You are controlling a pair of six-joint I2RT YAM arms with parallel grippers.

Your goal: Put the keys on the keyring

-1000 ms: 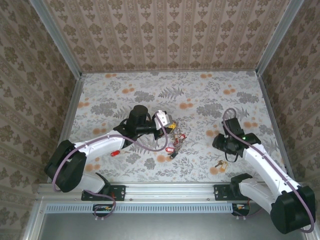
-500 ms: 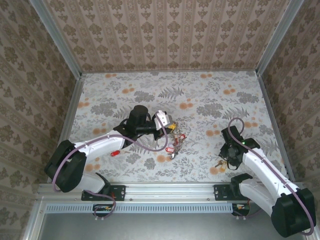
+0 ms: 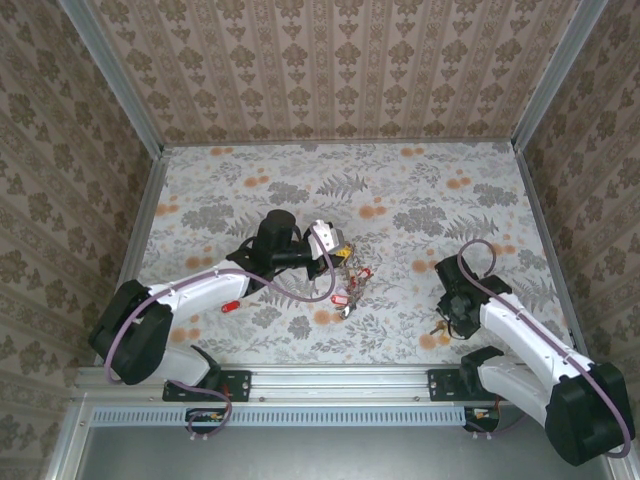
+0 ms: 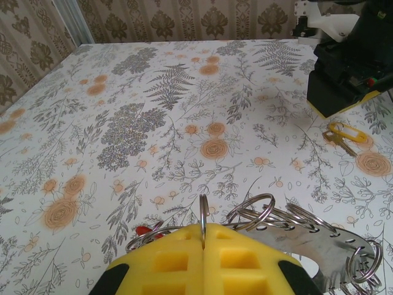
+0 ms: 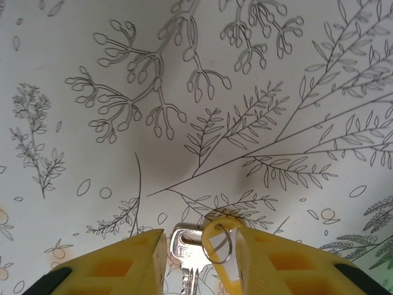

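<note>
Silver key (image 5: 183,249), stamp unreadable, sits between the right end effector's (image 5: 198,243) fingers (image 5: 123,265).

At table (image 3: 400,190) centre, the keyring (image 3: 345,262) sits in the left gripper (image 3: 335,248), keys (image 3: 350,290) clustered just in front; far right, a loose key (image 5: 186,252) lies between the spread fingers of the right gripper (image 5: 198,243). A stray key (image 3: 229,305) lies left, beside the left arm (image 3: 190,290).

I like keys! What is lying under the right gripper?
A silver key with a yellow tag lies on the table between the open right gripper's fingers. One finger hides part of the tag, and the key's blade runs out of the picture.
</note>
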